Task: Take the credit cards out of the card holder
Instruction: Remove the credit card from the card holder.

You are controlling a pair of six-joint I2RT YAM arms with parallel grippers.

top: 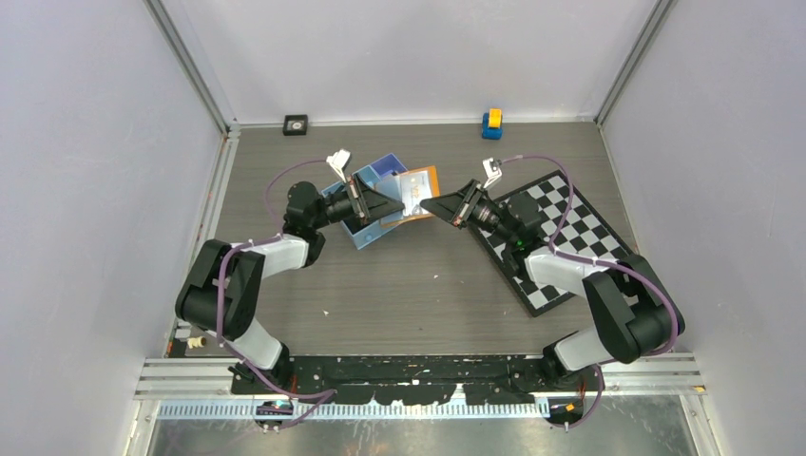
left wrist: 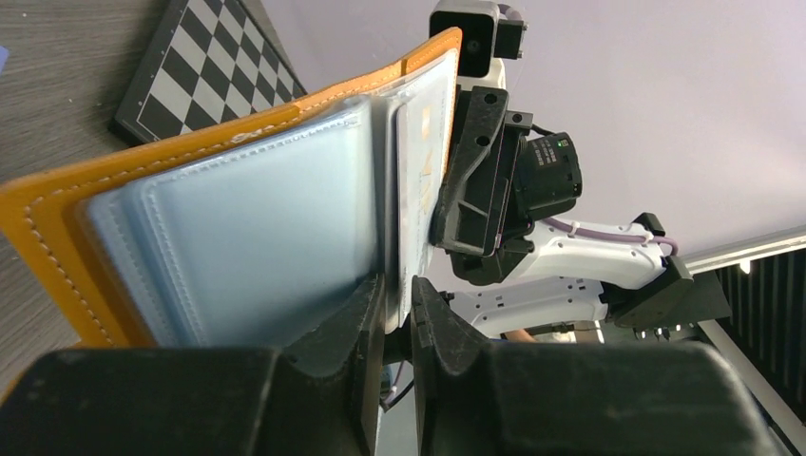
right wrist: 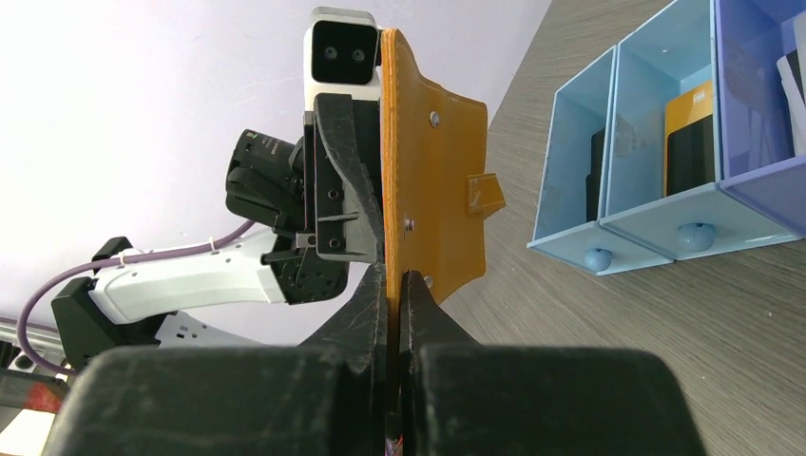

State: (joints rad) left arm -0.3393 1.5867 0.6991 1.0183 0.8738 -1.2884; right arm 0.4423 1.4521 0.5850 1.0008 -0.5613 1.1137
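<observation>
Left gripper (left wrist: 399,306) has its fingers nearly together on the edge of a pale leaf inside the small orange leather-look folding card holder (left wrist: 57,223). Whether it pinches a card or only the clear sleeve cannot be told. The card holder hangs open in mid-air between the arms, near the blue three-compartment plastic tray (right wrist: 656,214), with a thin pale credit card (left wrist: 425,166) in its sleeves. Right gripper (right wrist: 394,285) is pressed together on the orange cover. Likely best: right holds firm, left draws straight along the sleeve, stopping if the sleeve drags.

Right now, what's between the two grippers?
The open orange card holder, raised between the left gripper and right gripper; clearest in the top view.
</observation>
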